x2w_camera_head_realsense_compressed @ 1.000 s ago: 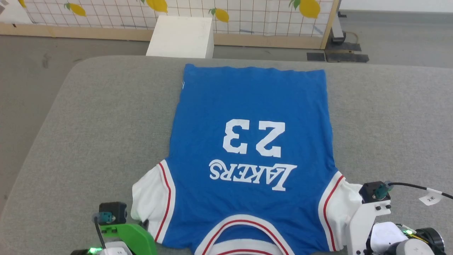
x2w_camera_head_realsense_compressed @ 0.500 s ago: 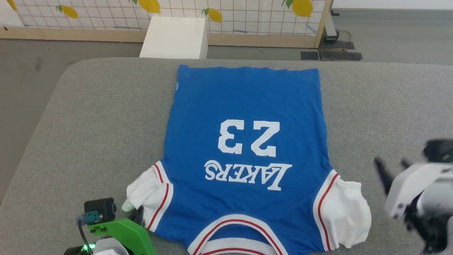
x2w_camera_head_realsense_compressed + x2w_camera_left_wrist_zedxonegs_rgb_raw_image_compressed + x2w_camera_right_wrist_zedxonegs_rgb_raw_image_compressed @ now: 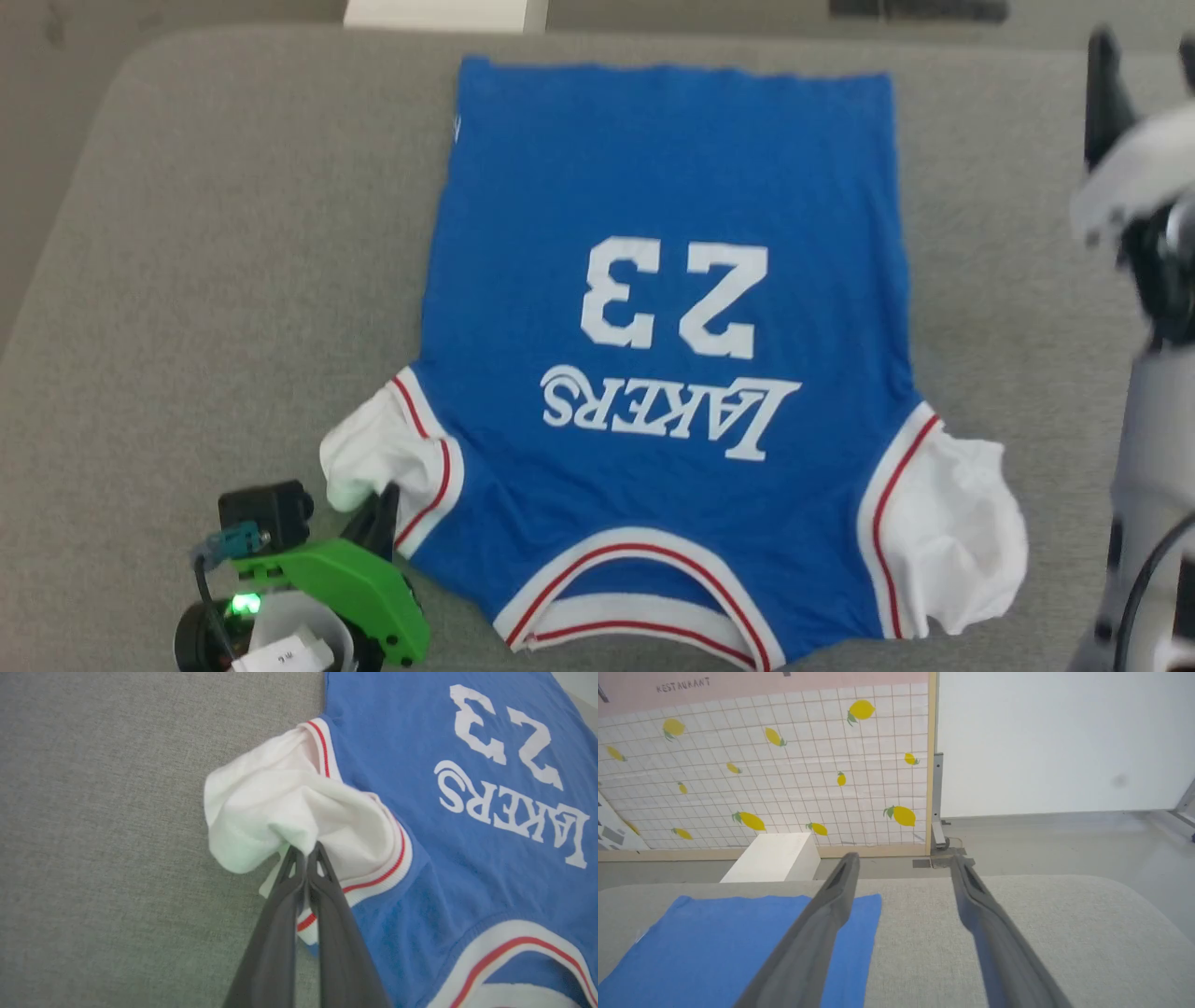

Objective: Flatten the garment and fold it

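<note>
- Since a second ago the right gripper [image 3: 906,858] has let go of the right sleeve [image 3: 952,541] and risen toward the far-right corner of the surface [image 3: 233,233]. Its jaws are spread wide and hold nothing.
- Head view is blurred there, so it probably hangs above the padding rather than touching it.
- Left gripper [image 3: 306,848]: jaws closed tight on a bunched fold of the left sleeve [image 3: 261,807], near the near-left corner.
- The garment [image 3: 663,233] lies print up mid-surface, collar at the near edge, hem at the far edge.
- Risk: a one-sided pull from the left could drag the body askew.
- Risk: the released right sleeve lies crumpled, so folding now would likely trap creases.
</note>
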Tool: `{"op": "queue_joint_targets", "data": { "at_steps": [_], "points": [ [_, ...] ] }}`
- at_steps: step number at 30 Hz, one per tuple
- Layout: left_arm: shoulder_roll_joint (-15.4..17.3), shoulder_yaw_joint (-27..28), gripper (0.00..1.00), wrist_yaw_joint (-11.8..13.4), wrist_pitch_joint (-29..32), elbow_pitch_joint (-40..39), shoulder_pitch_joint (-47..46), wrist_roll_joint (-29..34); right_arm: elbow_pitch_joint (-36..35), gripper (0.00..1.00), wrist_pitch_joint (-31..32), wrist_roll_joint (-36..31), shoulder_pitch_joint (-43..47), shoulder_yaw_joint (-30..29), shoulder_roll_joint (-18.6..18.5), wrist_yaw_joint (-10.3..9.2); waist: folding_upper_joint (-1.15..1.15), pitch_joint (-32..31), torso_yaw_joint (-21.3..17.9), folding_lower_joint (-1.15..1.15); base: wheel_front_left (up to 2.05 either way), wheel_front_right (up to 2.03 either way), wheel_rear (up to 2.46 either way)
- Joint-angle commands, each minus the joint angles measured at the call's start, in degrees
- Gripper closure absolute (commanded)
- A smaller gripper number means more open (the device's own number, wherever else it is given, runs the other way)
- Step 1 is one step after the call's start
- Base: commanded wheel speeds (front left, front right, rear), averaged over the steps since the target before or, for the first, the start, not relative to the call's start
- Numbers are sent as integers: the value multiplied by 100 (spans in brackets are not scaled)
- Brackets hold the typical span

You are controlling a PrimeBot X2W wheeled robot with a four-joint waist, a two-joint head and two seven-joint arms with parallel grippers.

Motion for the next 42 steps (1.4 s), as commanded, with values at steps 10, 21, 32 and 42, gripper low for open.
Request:
{"op": "queue_joint_targets", "data": {
  "at_steps": [10,21,32,42],
  "points": [
    [83,106,100,214,-49,-961,-97,77,1413,0,1204,-1156,-2239,123,-390,-6,0,1981,634,0,0,0,0],
    [166,77,100,263,-42,-1752,11,135,1875,0,2787,-1711,-3022,428,-594,-6,0,2643,848,0,0,0,0],
    [171,71,100,249,-62,-1660,-23,112,1940,100,3454,-1365,-2900,791,-692,-6,0,2625,785,0,0,0,0],
    [168,49,100,198,-85,-1164,-39,61,1436,100,3119,-877,-2577,972,-1038,-6,0,1499,481,0,0,0,0]
  ]
}}
